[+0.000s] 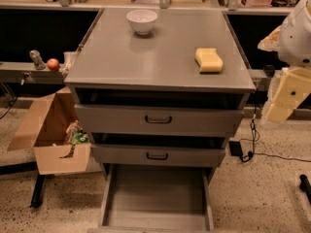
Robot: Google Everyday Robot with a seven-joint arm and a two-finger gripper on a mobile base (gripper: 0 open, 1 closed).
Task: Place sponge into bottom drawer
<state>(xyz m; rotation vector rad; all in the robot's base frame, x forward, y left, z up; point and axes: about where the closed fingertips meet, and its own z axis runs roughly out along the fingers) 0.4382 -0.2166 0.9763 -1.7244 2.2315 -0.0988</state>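
Camera view: looks down on a grey cabinet (121,62) from its near side.
Sponge (209,60): a pale yellow block lying flat on the cabinet top, close to the right edge and toward the near side.
Bottom drawer (155,193): stands open toward the near side, its flat grey floor in full view.
Upper drawers: the top drawer (158,119) and middle drawer (158,155) each sit slightly out, with dark handles.
Gripper (278,114): cream-coloured, off the cabinet's right side, above the level of the top, well apart from the sponge.
Gripper state: released.
Bowl (142,21): white, upright, at the far middle of the top.
Box (48,125): open cardboard, on the floor at left.
Apple (53,64): red, on a ledge left of the cabinet.
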